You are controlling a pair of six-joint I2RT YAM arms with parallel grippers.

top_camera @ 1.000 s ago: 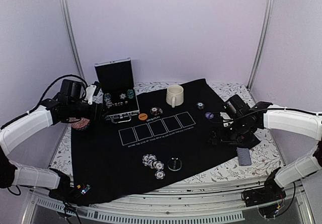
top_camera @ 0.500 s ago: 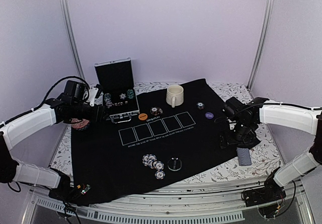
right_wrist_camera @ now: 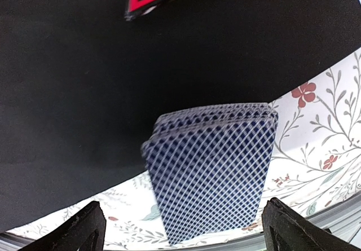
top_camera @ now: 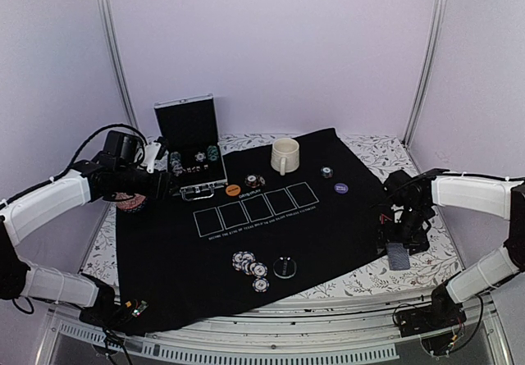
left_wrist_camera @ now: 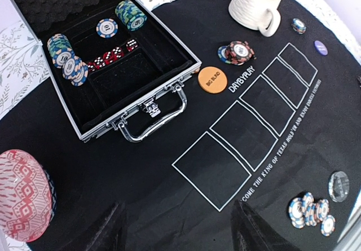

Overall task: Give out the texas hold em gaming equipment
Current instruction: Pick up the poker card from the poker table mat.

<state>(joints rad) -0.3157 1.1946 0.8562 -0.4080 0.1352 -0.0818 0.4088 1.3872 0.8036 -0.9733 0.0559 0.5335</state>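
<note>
Locate the deck of playing cards at the right edge of the black mat: face down, grey-blue diamond back up, far end on the mat, near end on the floral counter. Read the long axis as running from the mat toward the near edge of the counter, slightly skewed, with the short ends facing far and near. Note the staggered far end: a loosely squared stack, likely to shear under a side push.

Note the right gripper directly above the deck, jaws spread wide, pinching nothing, one finger outside each long side. Judged step: pick up the deck for dealing.

- Rotate the wrist slightly first to square with the skew.
- Descend straight down to bracket the long sides low, close to the counter surface.
- Close across the short axis at mid-length, to take the whole stack and not only the upper cards.
- Avoid snagging the mat edge.

Note the left gripper hovering over the mat beside the open chip case, jaws partly spread, pinching nothing.
</note>
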